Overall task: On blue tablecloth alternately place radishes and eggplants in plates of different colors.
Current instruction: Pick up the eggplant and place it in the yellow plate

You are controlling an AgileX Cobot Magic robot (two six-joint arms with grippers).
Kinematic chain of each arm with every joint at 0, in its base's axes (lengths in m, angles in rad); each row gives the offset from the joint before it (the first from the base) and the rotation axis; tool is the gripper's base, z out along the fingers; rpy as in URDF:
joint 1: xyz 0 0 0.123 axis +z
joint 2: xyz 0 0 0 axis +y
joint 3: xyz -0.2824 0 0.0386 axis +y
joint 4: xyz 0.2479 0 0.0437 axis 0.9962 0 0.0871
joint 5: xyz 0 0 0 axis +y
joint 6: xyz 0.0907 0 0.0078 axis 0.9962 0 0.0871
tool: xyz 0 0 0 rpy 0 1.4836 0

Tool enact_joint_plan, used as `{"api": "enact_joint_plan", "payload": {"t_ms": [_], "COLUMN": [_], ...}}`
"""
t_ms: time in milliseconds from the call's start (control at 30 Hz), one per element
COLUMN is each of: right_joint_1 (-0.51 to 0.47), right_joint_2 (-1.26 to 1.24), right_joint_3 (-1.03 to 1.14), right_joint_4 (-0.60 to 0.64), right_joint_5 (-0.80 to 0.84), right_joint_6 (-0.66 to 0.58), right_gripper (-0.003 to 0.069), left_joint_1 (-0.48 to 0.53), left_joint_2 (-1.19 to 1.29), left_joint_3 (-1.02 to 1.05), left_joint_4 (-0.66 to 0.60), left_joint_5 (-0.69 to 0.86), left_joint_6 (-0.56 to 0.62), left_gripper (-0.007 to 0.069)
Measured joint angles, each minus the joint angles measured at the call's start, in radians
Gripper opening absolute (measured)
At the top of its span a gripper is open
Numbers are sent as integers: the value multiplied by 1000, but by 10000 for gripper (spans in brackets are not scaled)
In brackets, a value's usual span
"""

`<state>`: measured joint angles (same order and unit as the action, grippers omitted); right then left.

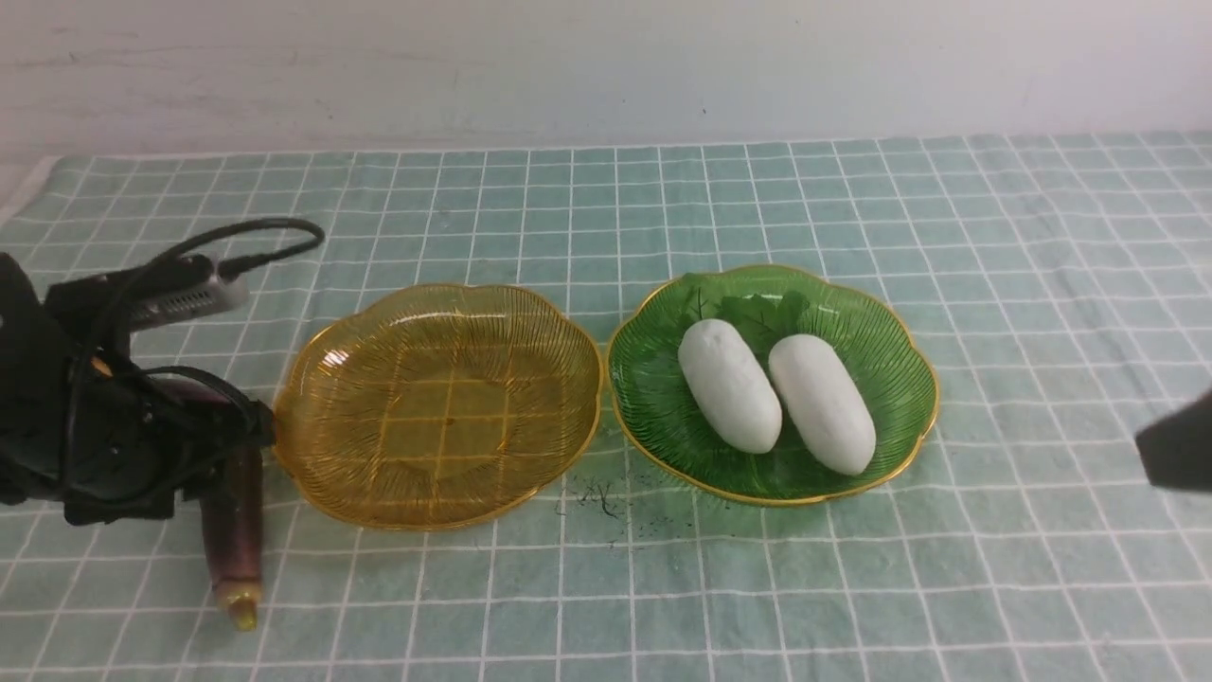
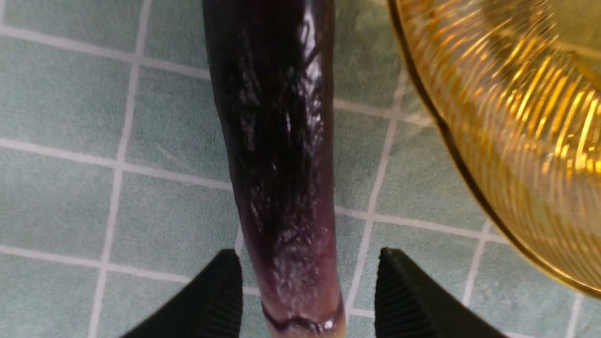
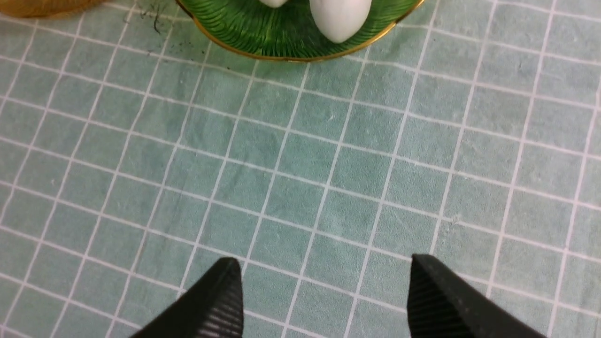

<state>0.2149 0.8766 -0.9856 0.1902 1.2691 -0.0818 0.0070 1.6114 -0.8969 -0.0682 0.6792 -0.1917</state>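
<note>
Left wrist view shows my left gripper (image 2: pixel 307 286), jaws spread, straddling the slim glossy dark-purple eggplant (image 2: pixel 277 141) near its stem end without pinching. It lies on teal-blue gridded tablecloth (image 2: pixel 61 94) at eight o'clock of the ribbed amber-yellow plate (image 2: pixel 516 117). My right gripper (image 3: pixel 324 291), spread and empty, hangs at four o'clock of the green plate (image 1: pixel 653 398) holding two white radishes (image 1: pixel 729 384) (image 1: pixel 822 403).

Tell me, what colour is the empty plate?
The plate is amber-yellow, gold-rimmed; front view shows it best.
</note>
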Motion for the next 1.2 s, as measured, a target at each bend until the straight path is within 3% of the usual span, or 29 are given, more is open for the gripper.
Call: {"api": "enact_joint_plan", "payload": {"t_ms": [300,533,600,900,1200], "right_joint_1": [0,0,0,0,0], "right_joint_2": [-5,-5,-5,-5,-5], "right_joint_3": [7,7,7,7,7], "right_joint_4": [0,0,0,0,0], "right_joint_5": [-1,-1,-1,-1,-2], "right_joint_6": [0,0,0,0,0], "right_gripper": [432,432,432,432,432], "left_joint_1": [0,0,0,0,-30], "left_joint_2": [75,95,93,-39,-124], "left_joint_3": [-3,-3,-4,-128,-239], "left_joint_4": [7,68,85,130,-120], "left_joint_5": [16,73,89,311,337], "left_joint_6": [0,0,0,0,11], "left_gripper": [349,243,244,244,244]}}
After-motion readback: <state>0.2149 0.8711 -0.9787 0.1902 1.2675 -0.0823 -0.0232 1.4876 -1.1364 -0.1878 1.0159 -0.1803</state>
